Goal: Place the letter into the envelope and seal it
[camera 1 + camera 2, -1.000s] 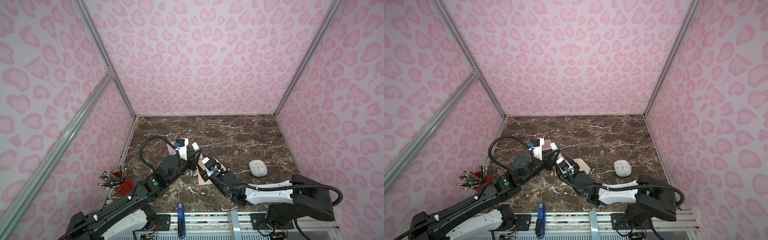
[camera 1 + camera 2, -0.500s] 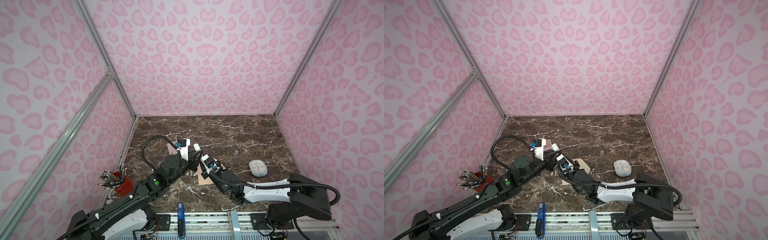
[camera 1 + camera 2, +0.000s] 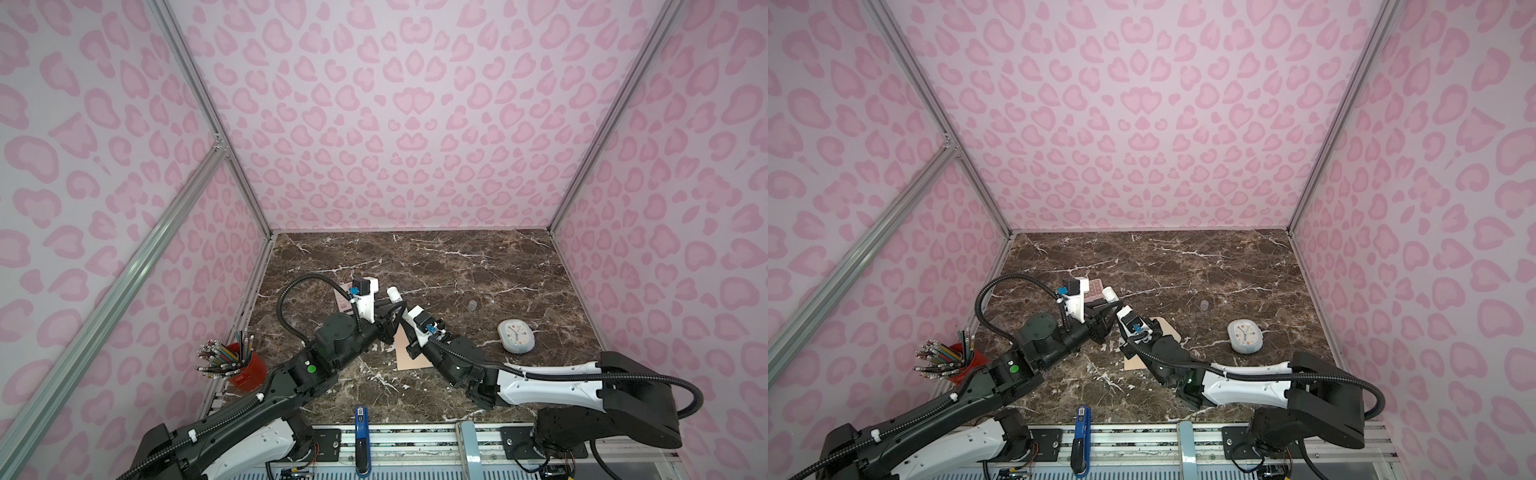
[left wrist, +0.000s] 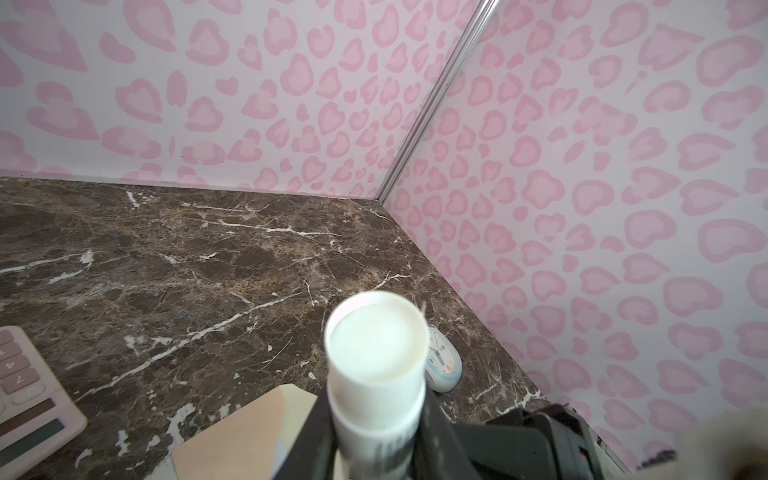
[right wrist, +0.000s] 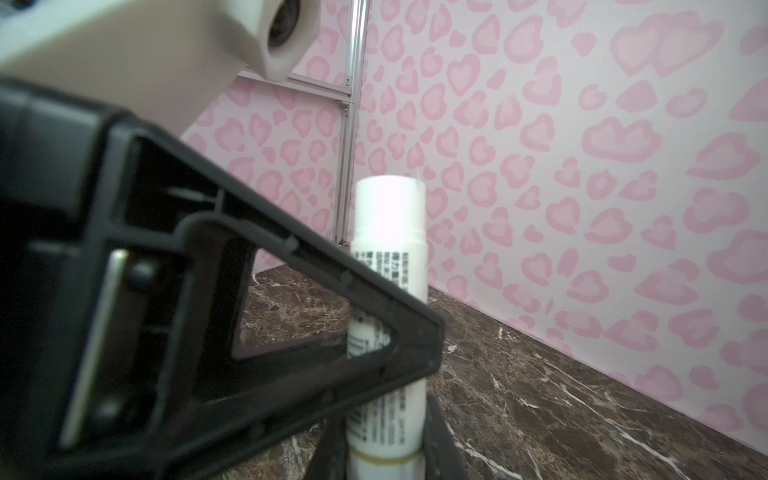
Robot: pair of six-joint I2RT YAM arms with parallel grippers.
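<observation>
Left gripper [image 4: 376,432] hasn't budged: jaws narrowed and clamped on the middle of the glue stick [image 5: 388,232], with the tube upright between them. Here's the change: the right gripper [image 5: 384,449], wider a second ago, has slid in and closed just beneath the left's fingers, pinching the tube's base. Two grippers on one tube reads as a twist or a hand-over, so we're likely into the sealing stage. The envelope [image 3: 409,353] lies flat on the table [image 3: 457,266] directly below both grippers, partly covered from above. The letter? Nowhere in sight, maybe inside or underneath, can't tell. Whether the envelope is folded shut is hidden too. The small clear piece [image 3: 471,305] well off to the right is too tiny to name.
</observation>
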